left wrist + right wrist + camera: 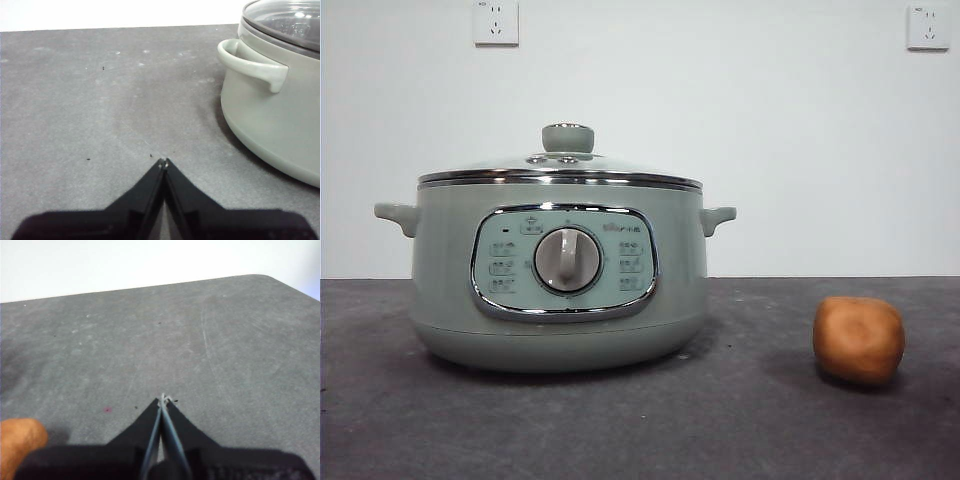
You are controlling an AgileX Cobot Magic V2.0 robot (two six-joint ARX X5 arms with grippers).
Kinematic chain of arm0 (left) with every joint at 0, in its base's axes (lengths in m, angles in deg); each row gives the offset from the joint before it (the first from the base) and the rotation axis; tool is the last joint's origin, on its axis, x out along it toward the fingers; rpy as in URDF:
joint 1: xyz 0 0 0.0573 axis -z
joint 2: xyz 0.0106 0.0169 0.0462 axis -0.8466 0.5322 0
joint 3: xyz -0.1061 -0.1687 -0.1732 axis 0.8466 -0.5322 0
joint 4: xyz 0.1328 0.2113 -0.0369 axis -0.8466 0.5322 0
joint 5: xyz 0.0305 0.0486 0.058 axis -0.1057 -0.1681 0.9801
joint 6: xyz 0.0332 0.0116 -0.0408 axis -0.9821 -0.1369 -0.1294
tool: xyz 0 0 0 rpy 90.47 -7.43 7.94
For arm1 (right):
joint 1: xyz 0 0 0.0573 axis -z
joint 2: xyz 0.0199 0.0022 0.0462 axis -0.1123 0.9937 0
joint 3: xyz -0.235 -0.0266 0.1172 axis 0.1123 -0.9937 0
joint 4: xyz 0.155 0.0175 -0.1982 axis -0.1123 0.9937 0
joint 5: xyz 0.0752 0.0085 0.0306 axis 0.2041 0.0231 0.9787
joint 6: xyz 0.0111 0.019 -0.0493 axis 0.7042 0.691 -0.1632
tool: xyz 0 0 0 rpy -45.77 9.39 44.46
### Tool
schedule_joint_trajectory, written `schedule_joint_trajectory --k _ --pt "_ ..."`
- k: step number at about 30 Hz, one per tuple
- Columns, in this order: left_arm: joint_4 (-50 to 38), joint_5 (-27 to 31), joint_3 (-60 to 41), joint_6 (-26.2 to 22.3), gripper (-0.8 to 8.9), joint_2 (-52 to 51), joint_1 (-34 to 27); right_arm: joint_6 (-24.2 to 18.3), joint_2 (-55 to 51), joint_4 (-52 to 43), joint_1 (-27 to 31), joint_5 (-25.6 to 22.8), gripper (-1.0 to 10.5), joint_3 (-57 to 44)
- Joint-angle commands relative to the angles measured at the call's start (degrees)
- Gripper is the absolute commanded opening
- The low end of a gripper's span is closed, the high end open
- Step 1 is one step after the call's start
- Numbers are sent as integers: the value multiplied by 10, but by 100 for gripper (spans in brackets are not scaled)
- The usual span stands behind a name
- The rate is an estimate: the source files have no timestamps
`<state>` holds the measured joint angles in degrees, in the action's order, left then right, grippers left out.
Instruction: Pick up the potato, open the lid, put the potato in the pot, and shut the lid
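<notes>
Potato (858, 339) free on the table (740, 420), right of the pot (560, 280); lid (560, 168) seated on the pot.

Potato and pot stand well apart, bare table between them. Lid knob (568, 138) up top, nothing over it. Two wall sockets (496, 22) on the far wall. Left gripper (163, 162) low over the table near the pot's side handle (252, 65), jaws pressed together, holding nothing. Right gripper (163, 400) next to the potato (20, 442), jaws together, holding nothing.
</notes>
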<state>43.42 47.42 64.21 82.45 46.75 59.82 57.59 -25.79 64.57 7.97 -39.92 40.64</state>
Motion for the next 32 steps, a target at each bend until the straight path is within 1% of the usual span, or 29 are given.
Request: schedule_joint_trajectory --k 1,4,6,12,13,15,16,17,20,21,23,25,27,30,32 --pt "-4 0 -6 6 -3 0 -2 37 -1 -4 0 2 1 -6" --pt "-5 0 -6 6 -3 0 -2 49 -1 -11 0 2 2 -6" --pt "-3 -1 -2 11 -3 0 -2 66 -1 -16 0 5 2 -4" --pt "-1 0 41 55 0 7 -2 130 2 -12 0 44 14 27" --pt "-1 0 50 59 1 12 -2 140 5 -11 0 47 40 34" --pt "0 -1 73 66 7 29 -2 163 15 -4 0 47 138 52" --pt "0 -4 83 66 24 38 -2 170 21 -1 0 47 177 60" --pt "0 -12 95 66 74 51 -2 175 30 -1 0 48 209 70" --pt "0 -16 128 66 270 93 -2 178 62 0 0 74 304 99" --pt "0 -17 139 66 347 110 -2 178 76 3 0 87 355 111" --pt "7 -19 162 66 448 143 -2 178 106 12 0 112 458 135" --pt "21 -33 188 66 473 177 -2 178 139 27 0 134 554 161" --pt "42 -51 216 66 473 216 -2 177 177 54 0 151 637 193" --pt "67 -87 254 66 473 269 -2 177 235 106 0 168 704 243" --pt "80 -113 276 66 472 303 -2 168 274 139 0 186 703 275"
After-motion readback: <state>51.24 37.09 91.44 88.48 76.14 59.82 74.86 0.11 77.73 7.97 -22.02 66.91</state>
